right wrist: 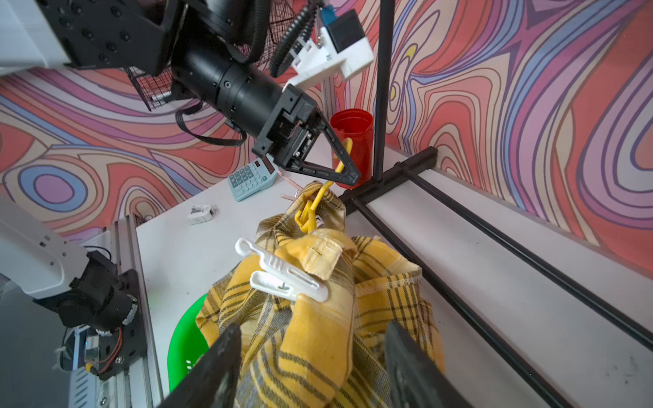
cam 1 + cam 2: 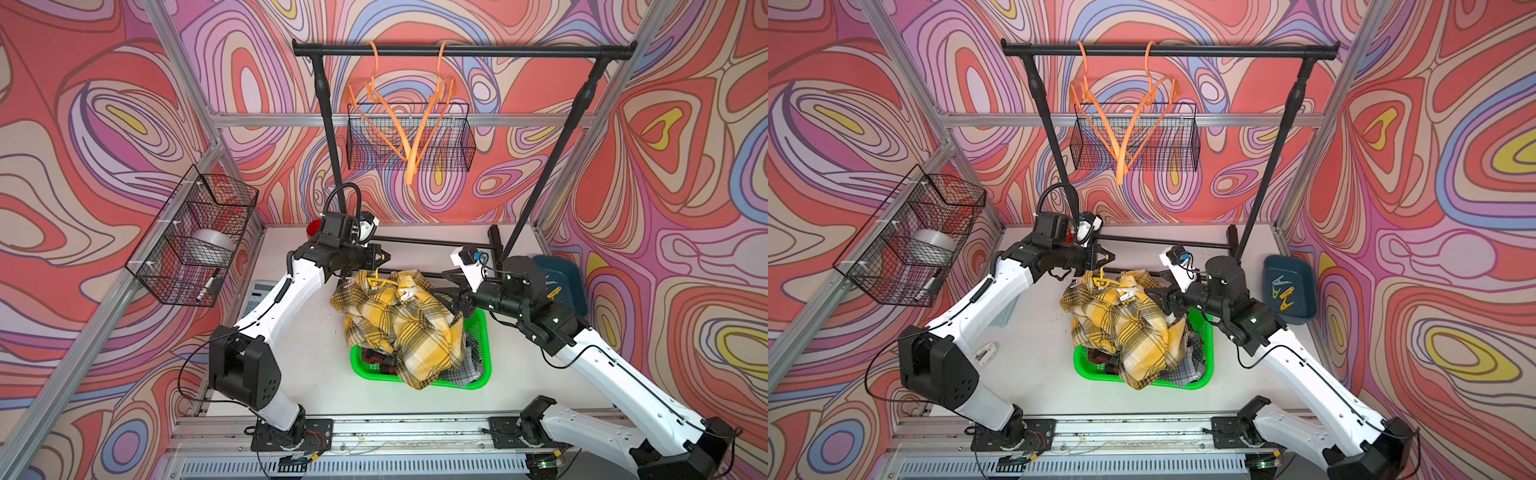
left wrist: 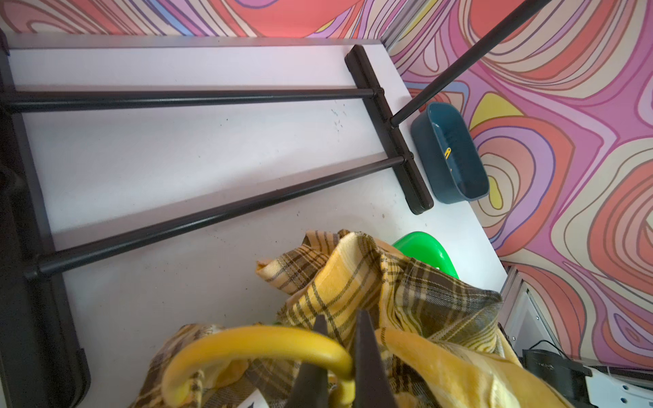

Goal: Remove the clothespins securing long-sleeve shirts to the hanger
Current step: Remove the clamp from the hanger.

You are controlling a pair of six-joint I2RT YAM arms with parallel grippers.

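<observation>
White plastic clothespin lay just left of the spread right claw, crosswise; left claw pinched the yellow plastic hanger

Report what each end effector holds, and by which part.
The left end effector is shut on the yellow hanger, at its hook. The right end effector is open, holding nothing; the white clothespin is clipped on the yellow plaid shirt ahead.

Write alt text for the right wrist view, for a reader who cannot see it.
A white clothespin is clipped on a yellow plaid shirt heaped over a green basket, just ahead of the open right gripper. Beyond it, the left gripper is shut on the hook of the yellow hanger.
</observation>
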